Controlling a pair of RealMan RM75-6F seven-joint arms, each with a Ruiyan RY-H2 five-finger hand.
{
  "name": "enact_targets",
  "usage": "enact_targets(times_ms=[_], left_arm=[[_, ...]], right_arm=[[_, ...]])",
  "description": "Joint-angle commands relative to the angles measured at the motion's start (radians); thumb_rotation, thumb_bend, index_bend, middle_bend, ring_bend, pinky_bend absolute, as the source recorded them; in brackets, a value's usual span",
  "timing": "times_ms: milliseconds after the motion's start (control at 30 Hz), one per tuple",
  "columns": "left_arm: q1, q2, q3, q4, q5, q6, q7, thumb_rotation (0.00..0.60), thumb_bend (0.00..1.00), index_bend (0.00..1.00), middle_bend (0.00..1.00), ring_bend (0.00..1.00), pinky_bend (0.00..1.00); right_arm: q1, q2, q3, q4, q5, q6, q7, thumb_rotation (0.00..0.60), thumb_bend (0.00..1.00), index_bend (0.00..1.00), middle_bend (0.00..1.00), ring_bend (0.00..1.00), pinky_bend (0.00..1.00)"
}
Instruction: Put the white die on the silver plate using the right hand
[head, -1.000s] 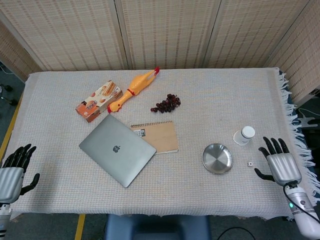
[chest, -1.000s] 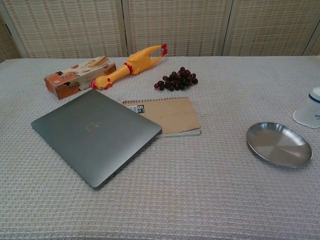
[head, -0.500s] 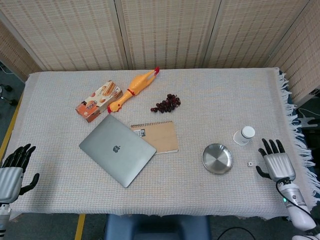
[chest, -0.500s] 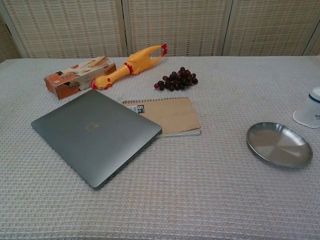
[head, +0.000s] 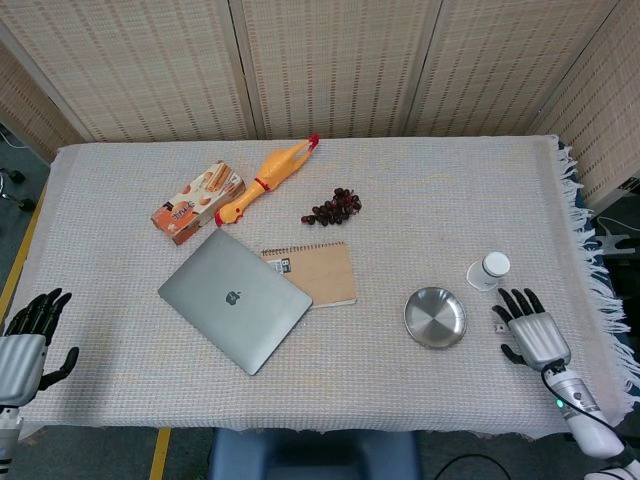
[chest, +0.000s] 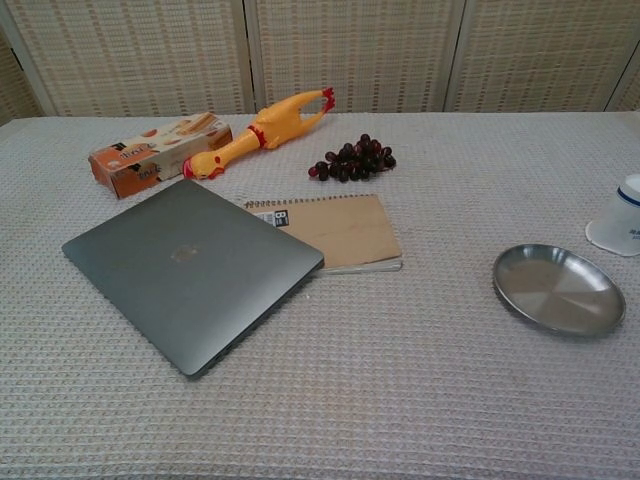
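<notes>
Now the right hand (head: 531, 331) hovers low near the table's right edge, fingers spread and holding nothing, palm down. Its fingertips reach over the white die (head: 498, 327), which shows only as a speck at their left, just right of the silver plate (head: 435, 317); contact cannot be told. Likely the spread fingers are readied to pinch it. At the front-left corner, the left hand (head: 24, 347) rests empty, fingers apart, clear of the work.

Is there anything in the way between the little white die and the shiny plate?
No. The white die lies just right of the silver plate, with bare cloth between them. The right hand is right beside the die, nothing between. The white bottle stands farther back.
</notes>
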Motion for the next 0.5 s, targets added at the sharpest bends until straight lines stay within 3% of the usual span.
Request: enact_targets(times_ms=[33,500], left_arm=[[0.0,0.001,0.002,-0.001,0.003,-0.001,-0.001,0.6,0.4,0.0,0.0,0.0,0.13],[-0.004,0.003,0.006,-0.007,0.002,-0.013,0.001,0.6,0.4,0.0,0.0,0.0,0.13]], right_arm=[[-0.002,-0.006,-0.002,0.034,0.0,0.001,-0.026,0.528,0.22,0.28,0.0,0.0,0.0],[0.027,-0.052,0.009,0.095,-0.013,-0.021,0.018,0.535,0.24,0.35,0.0,0.0,0.0]])
